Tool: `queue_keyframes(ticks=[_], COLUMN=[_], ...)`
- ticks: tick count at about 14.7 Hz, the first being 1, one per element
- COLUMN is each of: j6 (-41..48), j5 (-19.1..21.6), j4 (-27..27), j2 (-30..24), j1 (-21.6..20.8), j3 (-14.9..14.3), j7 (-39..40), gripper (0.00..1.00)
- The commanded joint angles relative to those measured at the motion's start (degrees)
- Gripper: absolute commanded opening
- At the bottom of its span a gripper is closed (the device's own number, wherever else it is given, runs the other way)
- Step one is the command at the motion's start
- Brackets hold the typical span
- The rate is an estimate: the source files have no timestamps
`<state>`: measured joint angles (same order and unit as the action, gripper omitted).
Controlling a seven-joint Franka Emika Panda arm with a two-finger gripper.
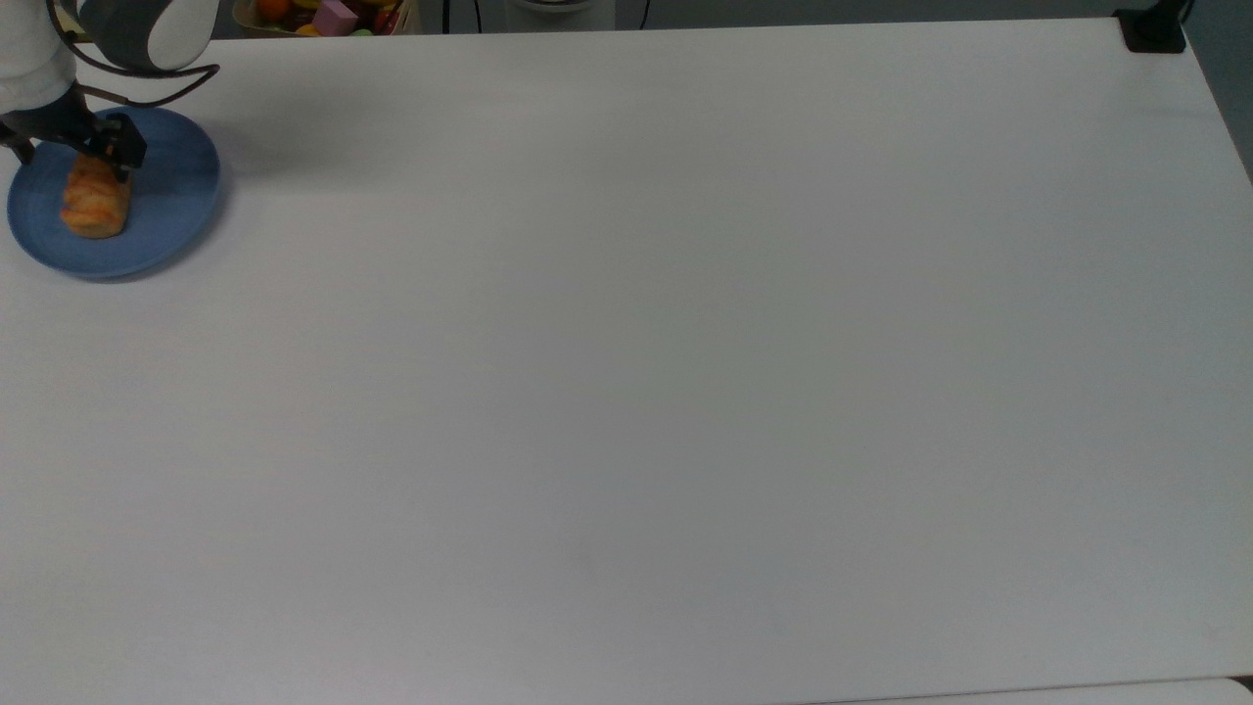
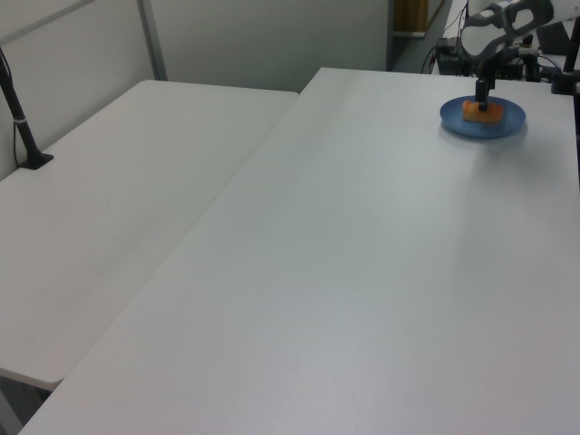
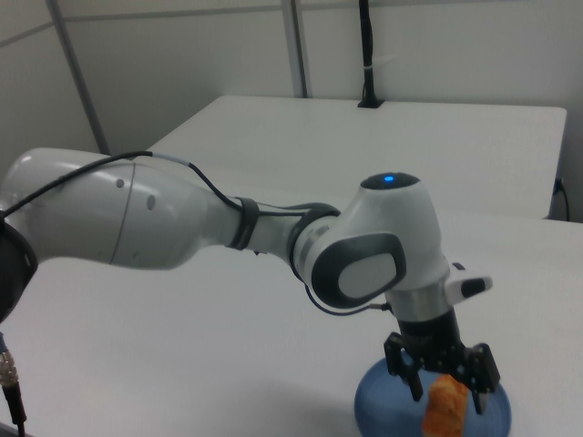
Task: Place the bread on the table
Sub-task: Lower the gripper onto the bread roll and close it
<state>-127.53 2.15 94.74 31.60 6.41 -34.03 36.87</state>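
Note:
The bread (image 1: 95,206), a small golden-orange loaf, lies on a round blue plate (image 1: 174,186) at the top view's far left, near the back of the white table (image 1: 626,392). My gripper (image 1: 70,155) is lowered over the loaf's far end. It is open, with one finger on each side of the loaf. In the right view the fingers (image 3: 412,375) straddle the bread (image 3: 445,410) with small gaps, just above the plate (image 3: 378,407). In the left view, the gripper (image 2: 482,94) stands over the bread (image 2: 475,111) on the plate (image 2: 507,122).
A box of colourful toy items (image 1: 328,14) sits past the table's back edge near the plate. A black clamp (image 1: 1153,29) holds the top view's back right corner. A second white table (image 2: 118,181) adjoins in the left view. My arm (image 3: 182,218) stretches across the right view.

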Motion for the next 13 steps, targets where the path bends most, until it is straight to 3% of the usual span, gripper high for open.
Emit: queue_keyframes(ticks=[1, 3, 5, 8, 10, 12, 13], j6=[-3.7, -5.9, -6.9, -6.9, -6.9, -6.5, -6.2], j5=[1.2, 1.3, 1.3, 1.3, 1.3, 1.3, 1.3], j4=[2.3, 3.6, 4.6, 5.0, 5.0, 4.9, 4.9], j2=[0.3, 0.3, 0.3, 0.3, 0.2, -0.2, -0.7], j1=[-0.2, -0.2, -0.2, -0.3, -0.3, -0.3, -0.3], j3=[-0.3, -0.1, 0.1, 0.1, 0.2, 0.1, 0.1], j7=[1.6, 1.2, 1.0, 1.1, 1.4, 1.8, 2.3], gripper=[1.00, 0.92, 0.71, 0.31, 0.11, 0.00, 0.00])
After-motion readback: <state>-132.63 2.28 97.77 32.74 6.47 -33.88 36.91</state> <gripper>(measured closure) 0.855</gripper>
